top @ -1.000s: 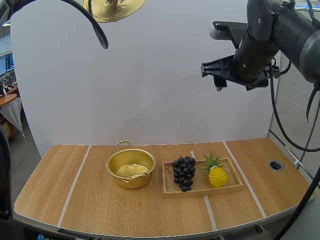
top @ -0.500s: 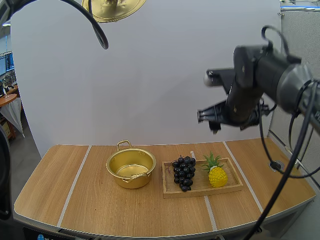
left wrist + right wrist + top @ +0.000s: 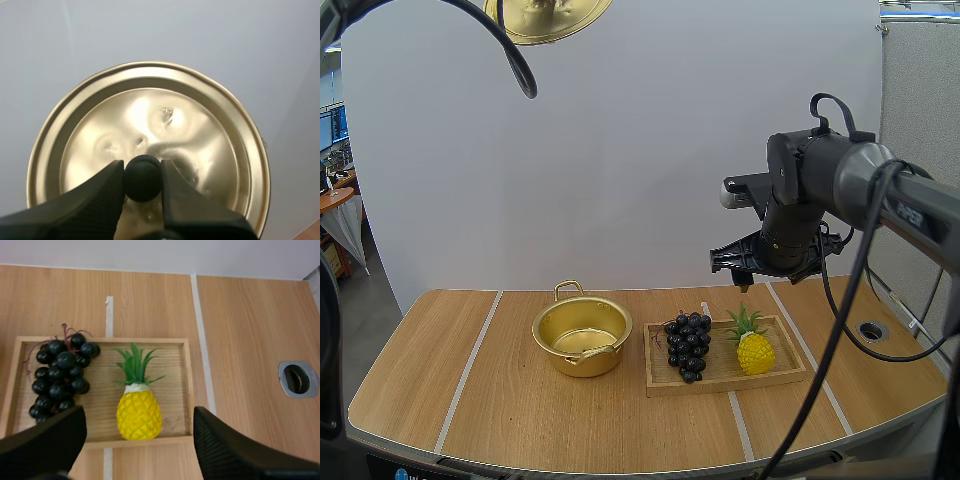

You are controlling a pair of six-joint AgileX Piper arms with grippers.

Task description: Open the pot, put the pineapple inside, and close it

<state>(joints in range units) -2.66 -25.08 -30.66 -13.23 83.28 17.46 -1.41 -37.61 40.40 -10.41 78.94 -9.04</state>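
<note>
While left end effector (image 3: 141,175) pinches lid knob (image 3: 142,186), right end effector (image 3: 139,412) gapes above pineapple (image 3: 754,351): lying, crown toward table (image 3: 520,420) back.

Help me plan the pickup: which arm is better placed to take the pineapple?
Right. The right gripper hangs open over the pineapple on the wooden tray; the left gripper is shut on the lid, held high.

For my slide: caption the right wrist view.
Open right end effector above the pineapple and grapes on the wooden tray.
</note>
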